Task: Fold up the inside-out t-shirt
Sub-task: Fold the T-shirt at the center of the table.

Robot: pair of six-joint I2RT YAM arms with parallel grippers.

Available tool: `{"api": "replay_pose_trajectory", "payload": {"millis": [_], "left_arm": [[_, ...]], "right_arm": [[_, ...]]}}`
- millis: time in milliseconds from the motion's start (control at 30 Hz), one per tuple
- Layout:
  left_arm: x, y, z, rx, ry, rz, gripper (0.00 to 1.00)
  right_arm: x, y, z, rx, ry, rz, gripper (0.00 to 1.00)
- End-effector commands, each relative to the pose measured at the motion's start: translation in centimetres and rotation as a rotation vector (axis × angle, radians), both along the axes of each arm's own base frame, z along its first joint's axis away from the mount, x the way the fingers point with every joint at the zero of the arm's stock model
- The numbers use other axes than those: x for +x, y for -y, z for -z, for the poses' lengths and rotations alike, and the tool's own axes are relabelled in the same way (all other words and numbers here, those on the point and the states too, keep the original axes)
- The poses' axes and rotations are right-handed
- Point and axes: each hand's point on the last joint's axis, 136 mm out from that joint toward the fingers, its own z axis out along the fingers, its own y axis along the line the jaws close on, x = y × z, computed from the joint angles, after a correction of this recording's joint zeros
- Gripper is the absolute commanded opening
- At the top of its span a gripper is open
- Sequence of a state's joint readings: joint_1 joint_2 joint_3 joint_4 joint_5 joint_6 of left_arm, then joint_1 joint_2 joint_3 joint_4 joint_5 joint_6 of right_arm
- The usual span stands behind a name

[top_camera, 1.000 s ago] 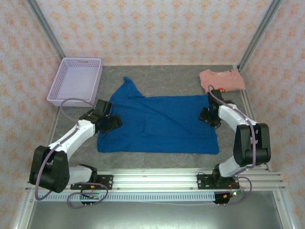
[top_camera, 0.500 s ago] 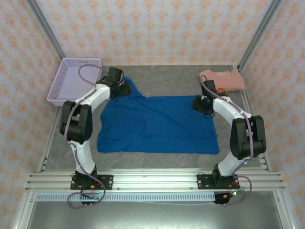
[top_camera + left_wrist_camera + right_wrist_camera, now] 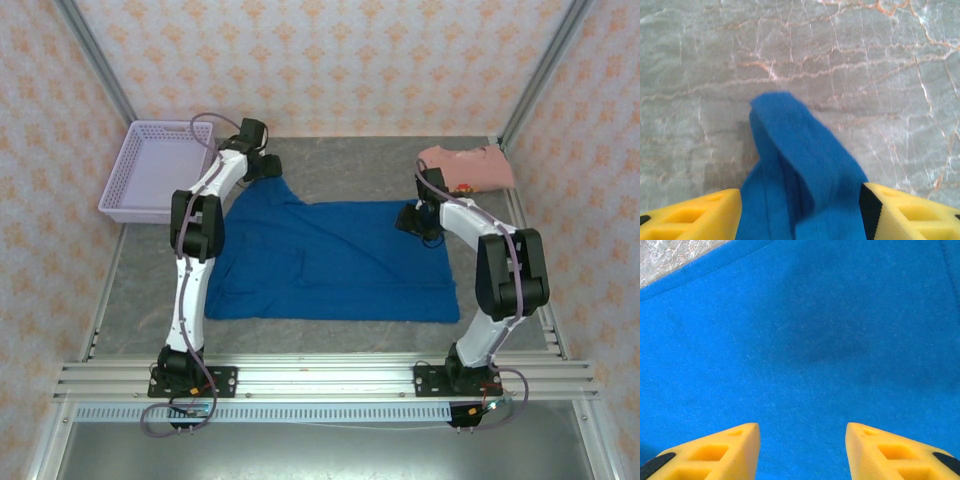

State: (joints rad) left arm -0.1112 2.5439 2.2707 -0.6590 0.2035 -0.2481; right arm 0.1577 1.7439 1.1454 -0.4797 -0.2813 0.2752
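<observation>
Top view: left pincer (image 3: 263, 167) and right pincer (image 3: 412, 221) too small for you to read jaw gap; left arm (image 3: 205, 205) hides t-shirt (image 3: 330, 260) sleeve tip. Wrist views: yellow fingers (image 3: 695, 215) cut off at bottom edge; you cannot tell whether they touch cloth.

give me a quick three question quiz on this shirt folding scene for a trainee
1. True or false: the blue t-shirt lies on the table, outside the lavender basket.
2. What sits inside the open left hand? A) a fold of blue cloth, B) the basket rim, C) nothing.
3. Which garment lies beyond the right hand, at the far right corner?
Key: 1 true; 2 A; 3 the salmon-pink shirt.
</observation>
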Motion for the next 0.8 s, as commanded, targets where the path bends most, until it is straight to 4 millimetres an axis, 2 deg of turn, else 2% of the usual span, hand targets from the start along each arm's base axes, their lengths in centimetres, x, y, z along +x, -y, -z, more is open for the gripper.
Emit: {"api": "replay_pose_trajectory", "payload": {"millis": [0, 267, 433, 767], "left_arm": [[-0.1, -0.7, 0.3, 0.004, -0.051, 0.027, 0.65], [1.8, 0.0, 1.2, -0.107, -0.028, 0.04, 0.66], [2.2, 0.5, 1.6, -0.132, -0.022, 0.056, 0.6], [3.3, -0.6, 0.7, -0.146, 0.017, 0.025, 0.42]], "right_arm": [[0.7, -0.6, -0.3, 0.007, 0.012, -0.016, 0.49], [0.6, -0.9, 0.3, 0.01, -0.008, -0.025, 0.49], [0.5, -1.1, 0.7, 0.013, -0.02, -0.029, 0.49], [0.3, -1.6, 1.7, 0.037, -0.05, -0.036, 0.49]]}}
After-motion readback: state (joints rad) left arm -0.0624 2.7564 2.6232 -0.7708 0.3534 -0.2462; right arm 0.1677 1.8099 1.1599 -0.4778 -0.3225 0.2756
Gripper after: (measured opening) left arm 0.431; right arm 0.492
